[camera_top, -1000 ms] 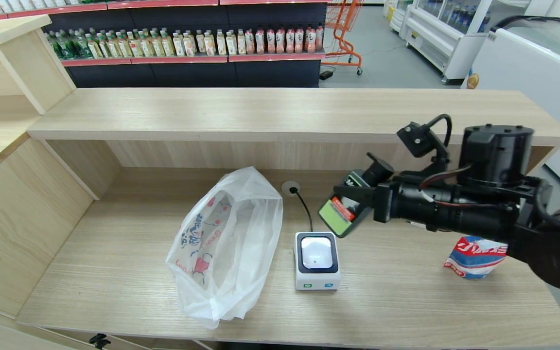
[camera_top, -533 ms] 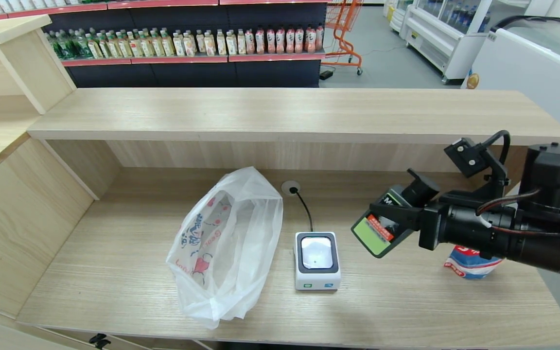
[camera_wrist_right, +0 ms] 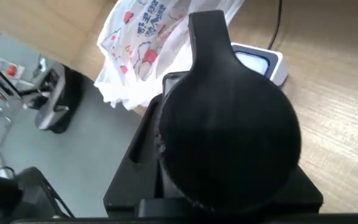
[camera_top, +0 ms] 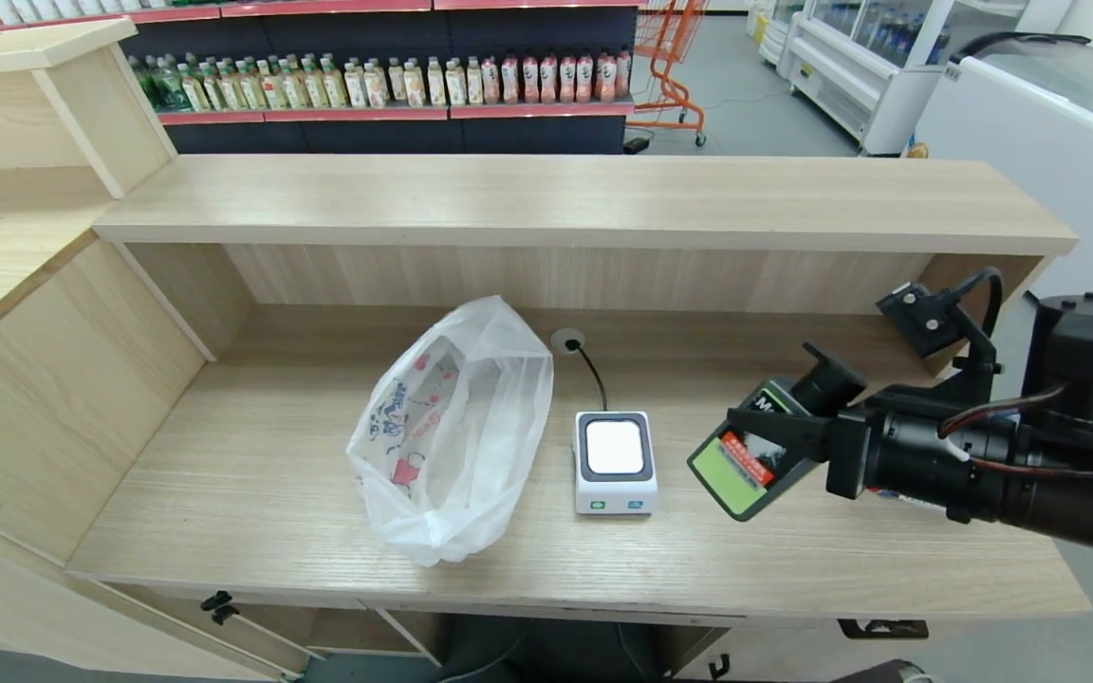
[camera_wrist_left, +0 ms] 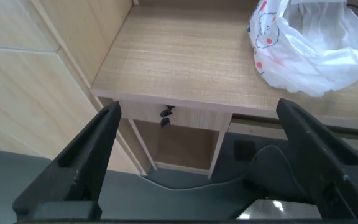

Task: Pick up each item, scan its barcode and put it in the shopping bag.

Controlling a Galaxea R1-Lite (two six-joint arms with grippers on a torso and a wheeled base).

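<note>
Right end effector, tight on green box, now farther right of scanner; left end effector spread.

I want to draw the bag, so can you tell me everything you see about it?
The bag is thin, see-through white plastic with red and blue pictures printed on one side. It sits puffed up and crumpled on the wooden counter, loosely open. It is just left of the scanner, with a small gap between them. Only the counter touches it.
</note>
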